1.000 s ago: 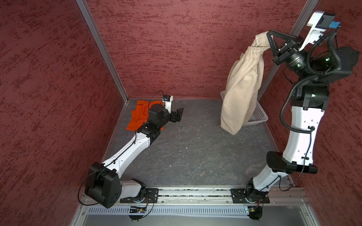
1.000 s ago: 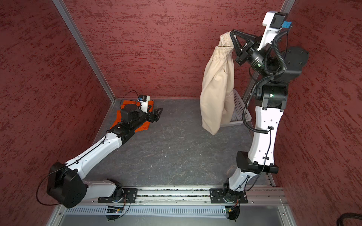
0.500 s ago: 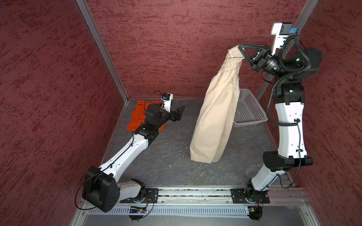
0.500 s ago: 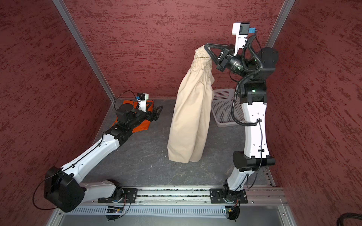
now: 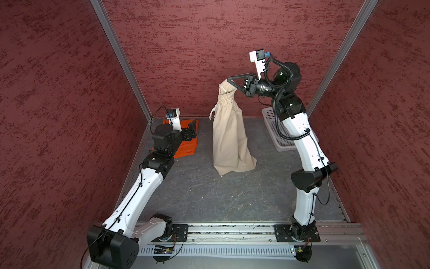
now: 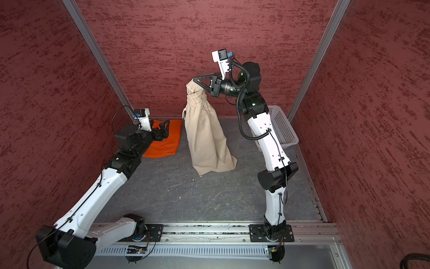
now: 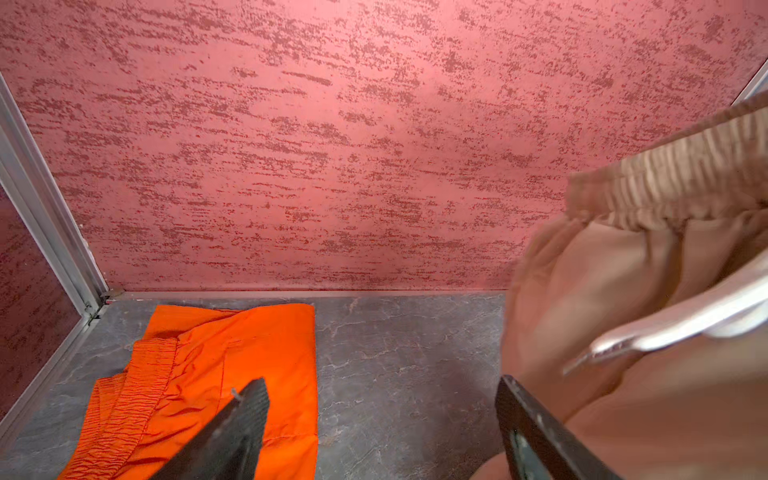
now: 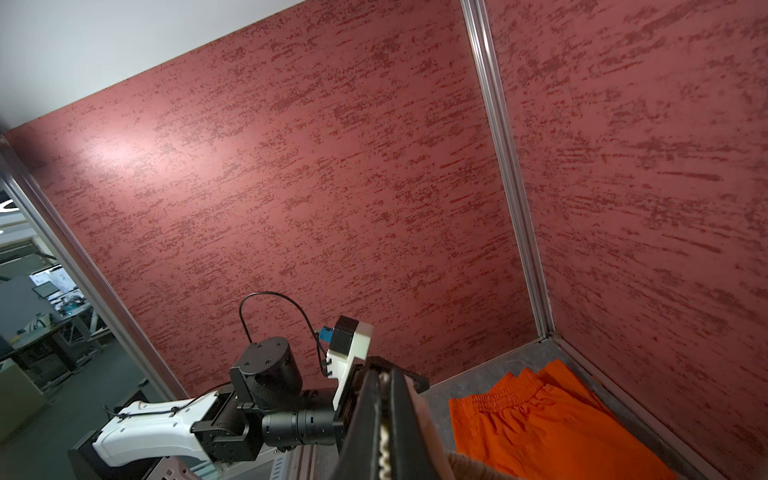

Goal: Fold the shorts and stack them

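Nearest to the camera, the front part of the bench (image 5: 209, 198) is bare, and I think this free space is meant for spreading and folding. Further in, about the middle, the beige shorts (image 5: 229, 139) hang as a long tube with the leg hems resting on the bench, so a part of the weight is carried from below. Near them, to their left, the left hand (image 7: 380, 380) hovers well above the bench with its jaws wide apart and nothing between them. In the left wrist view the beige cloth is just beside one finger (image 7: 536, 432), which suggests that this hand is placed there to take a second point of the waist. Just behind it, in the far left corner, the orange shorts (image 5: 186, 149) lie flat and seem folded in half, probably parked there as the bottom of the stack. At the far right the white basket (image 6: 282, 125) stands on the bench, partly hidden behind the right arm (image 5: 302, 144). Highest, over about the middle of the bench, the right hand (image 5: 230, 80) is clamped on one bunch of the gathered waistband (image 5: 226, 97). Holding from the top lets gravity pull the legs straight, though this single pinch leaves the waist crumpled and the white drawstring (image 5: 212, 114) dangling.
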You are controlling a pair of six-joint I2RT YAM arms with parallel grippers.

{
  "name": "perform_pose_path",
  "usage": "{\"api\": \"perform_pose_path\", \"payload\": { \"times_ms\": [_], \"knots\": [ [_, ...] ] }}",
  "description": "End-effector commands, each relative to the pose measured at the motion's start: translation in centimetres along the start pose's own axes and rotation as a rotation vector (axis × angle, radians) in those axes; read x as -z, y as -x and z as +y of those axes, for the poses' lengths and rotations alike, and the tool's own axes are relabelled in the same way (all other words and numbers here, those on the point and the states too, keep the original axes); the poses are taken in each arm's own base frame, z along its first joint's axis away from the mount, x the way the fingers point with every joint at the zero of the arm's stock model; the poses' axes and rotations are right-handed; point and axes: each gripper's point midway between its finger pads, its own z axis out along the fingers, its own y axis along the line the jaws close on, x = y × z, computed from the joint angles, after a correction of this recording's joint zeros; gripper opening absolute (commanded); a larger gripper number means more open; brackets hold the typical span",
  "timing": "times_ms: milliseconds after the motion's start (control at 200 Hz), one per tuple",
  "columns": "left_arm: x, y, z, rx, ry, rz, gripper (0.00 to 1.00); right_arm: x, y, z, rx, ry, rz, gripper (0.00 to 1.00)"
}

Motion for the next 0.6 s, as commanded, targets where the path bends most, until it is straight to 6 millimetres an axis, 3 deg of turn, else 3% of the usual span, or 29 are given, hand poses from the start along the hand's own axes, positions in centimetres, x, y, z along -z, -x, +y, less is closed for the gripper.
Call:
{"api": "perform_pose_path", "payload": {
  "times_ms": [0, 120, 321, 456, 596],
  "knots": [
    [-0.1, -2.0, -0.4, -0.049, -0.042, 0.058, 0.86, 1.9, -1.3, 0.4, 0.038, -0.100, 0.050, 0.00],
    [-0.7, -4.2, -2.2, -0.077, -0.162, 0.114, 0.85, 4.2, -8.8, -4.3, -0.031, -0.296, 0.158, 0.00],
    [-1.1, -8.9, -4.2, -0.118, -0.306, 0.213, 0.84, 11.7, -25.4, -9.8, -0.168, -0.584, 0.337, 0.00],
    [-1.5, -12.1, -5.4, -0.156, -0.379, 0.295, 0.84, 16.3, -33.4, -9.5, -0.294, -0.707, 0.426, 0.00],
    [-1.6, -15.7, -8.3, -0.266, -0.553, 0.362, 0.83, 19.1, -38.5, -8.7, -0.399, -0.773, 0.491, 0.00]
  ]
}}
